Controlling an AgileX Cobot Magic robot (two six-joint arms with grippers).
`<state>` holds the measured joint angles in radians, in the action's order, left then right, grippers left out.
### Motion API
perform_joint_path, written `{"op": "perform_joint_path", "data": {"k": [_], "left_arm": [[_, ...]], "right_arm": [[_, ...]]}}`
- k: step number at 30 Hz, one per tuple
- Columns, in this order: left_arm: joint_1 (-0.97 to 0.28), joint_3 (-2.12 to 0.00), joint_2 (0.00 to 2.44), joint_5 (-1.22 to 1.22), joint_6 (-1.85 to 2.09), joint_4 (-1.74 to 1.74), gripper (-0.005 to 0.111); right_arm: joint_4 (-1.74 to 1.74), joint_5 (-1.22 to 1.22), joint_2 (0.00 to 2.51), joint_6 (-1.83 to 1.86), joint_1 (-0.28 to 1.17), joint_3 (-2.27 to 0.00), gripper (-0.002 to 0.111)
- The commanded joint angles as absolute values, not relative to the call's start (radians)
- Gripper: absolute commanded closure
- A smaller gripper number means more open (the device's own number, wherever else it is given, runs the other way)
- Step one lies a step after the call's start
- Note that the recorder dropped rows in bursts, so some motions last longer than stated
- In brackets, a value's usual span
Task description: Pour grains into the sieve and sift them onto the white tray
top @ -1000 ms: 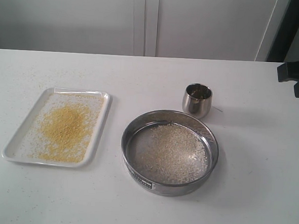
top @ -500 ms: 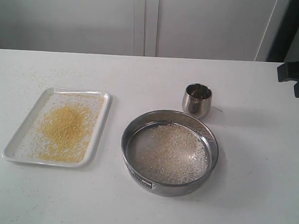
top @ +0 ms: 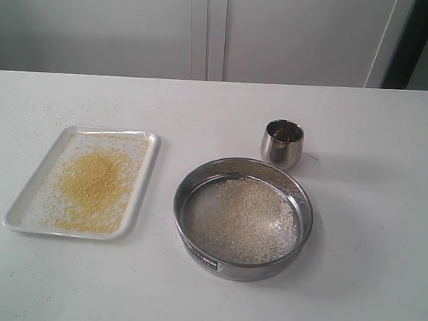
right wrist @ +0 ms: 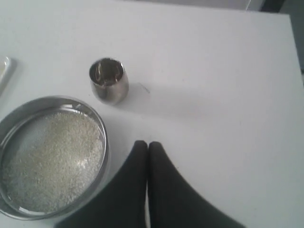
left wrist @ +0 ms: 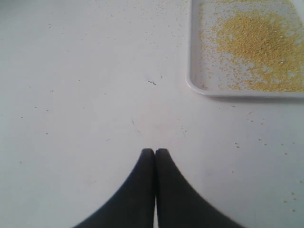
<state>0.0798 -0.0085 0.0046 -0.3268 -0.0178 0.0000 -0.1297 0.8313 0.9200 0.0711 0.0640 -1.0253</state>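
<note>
Steel cup (top: 282, 143) (upright) near sieve (top: 242, 218)

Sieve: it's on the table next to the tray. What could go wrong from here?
1. The sieve stands on the table beside the white tray, with coarse grains in it; moving it could shed leftover fines onto the table.
2. The right hand, shut, is raised well clear of the sieve's rim and the steel cup; a low sweep might knock either.
3. Stray grains lie around the tray; the shut left hand could scatter them.
</note>
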Motion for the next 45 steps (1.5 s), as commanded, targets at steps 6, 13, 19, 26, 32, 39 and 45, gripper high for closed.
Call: {"op": "perform_joint_path", "data": {"k": [6, 13, 19, 26, 32, 39, 45], "left_arm": [[0.080, 0.000, 0.000, -0.330, -0.018, 0.000, 0.107], [0.080, 0.000, 0.000, -0.330, -0.018, 0.000, 0.107], [0.080, 0.000, 0.000, -0.330, -0.018, 0.000, 0.107], [0.080, 0.000, 0.000, -0.330, -0.018, 0.000, 0.107], [0.080, 0.000, 0.000, -0.330, -0.018, 0.000, 0.107], [0.080, 0.000, 0.000, -0.330, -0.018, 0.000, 0.107], [0.080, 0.000, 0.000, -0.330, -0.018, 0.000, 0.107]], "right_arm": [[-0.127, 0.820, 0.619, 0.072, 0.059, -1.022, 0.108], [-0.127, 0.822, 0.502, 0.072, 0.059, -1.022, 0.108], [-0.127, 0.829, 0.447, 0.072, 0.059, -1.022, 0.108], [-0.127, 0.826, 0.384, 0.072, 0.059, -1.007, 0.108], [-0.127, 0.825, 0.288, 0.072, 0.059, -0.909, 0.108], [-0.127, 0.823, 0.171, 0.072, 0.059, -0.744, 0.108], [-0.127, 0.823, 0.089, 0.072, 0.059, -0.619, 0.108]]}}
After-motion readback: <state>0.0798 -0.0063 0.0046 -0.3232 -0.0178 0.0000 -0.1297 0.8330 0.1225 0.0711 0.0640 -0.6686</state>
